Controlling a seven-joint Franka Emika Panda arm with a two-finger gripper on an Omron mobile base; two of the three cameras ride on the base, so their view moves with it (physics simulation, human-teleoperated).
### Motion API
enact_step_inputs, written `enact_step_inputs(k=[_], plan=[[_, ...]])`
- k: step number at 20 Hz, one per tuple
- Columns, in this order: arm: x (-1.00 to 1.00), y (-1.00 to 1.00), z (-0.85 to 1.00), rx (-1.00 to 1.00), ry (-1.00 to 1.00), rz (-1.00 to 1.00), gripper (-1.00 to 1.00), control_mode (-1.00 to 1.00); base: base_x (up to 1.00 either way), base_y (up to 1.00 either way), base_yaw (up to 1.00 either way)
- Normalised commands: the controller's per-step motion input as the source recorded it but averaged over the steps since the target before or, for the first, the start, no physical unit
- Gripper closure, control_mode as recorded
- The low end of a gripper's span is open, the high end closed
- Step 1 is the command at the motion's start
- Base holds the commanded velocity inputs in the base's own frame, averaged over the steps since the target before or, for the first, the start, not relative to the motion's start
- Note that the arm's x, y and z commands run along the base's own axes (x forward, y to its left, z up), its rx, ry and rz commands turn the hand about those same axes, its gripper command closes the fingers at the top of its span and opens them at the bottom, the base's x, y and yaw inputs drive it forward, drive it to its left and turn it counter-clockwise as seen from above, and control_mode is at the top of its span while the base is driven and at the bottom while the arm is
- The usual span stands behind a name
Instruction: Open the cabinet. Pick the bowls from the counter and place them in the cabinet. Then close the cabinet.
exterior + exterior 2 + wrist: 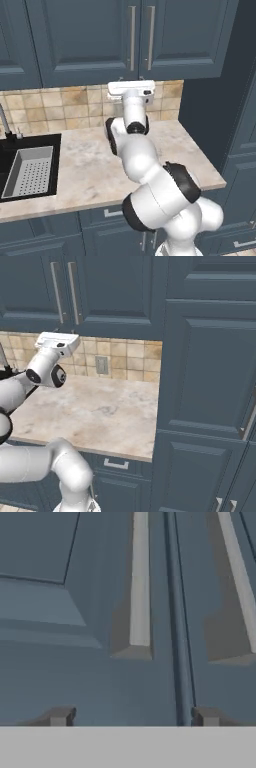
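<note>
The cabinet (135, 40) hangs on the wall above the tabletop (95, 160), dark blue-grey, with two panelled doors. Both doors are shut, meeting at a thin vertical seam. Two long silver bar handles (132, 37) stand upright, one on each side of that seam. From my hand I see the left door's handle (140, 587) end just above the lower rail, with the right door's handle (240, 587) beyond the seam. The tabletop is beige marbled stone with a black sink (10, 145) set into its left part.
</note>
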Motion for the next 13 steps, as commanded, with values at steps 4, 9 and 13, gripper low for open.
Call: enact_step_inputs(k=[4,9,13], plan=[[0.99,-0.08,0.07,0.0,0.07,-0.22,-1.0,-1.0,0.0,0.0,0.0],[1.0,-0.5,0.35,0.09,0.21,0.08,-1.0,-1.0,0.0,0.0,0.0],[1.0,-0.53,0.33,0.1,0.16,0.25,-1.0,-1.0,0.0,0.0,0.0]])
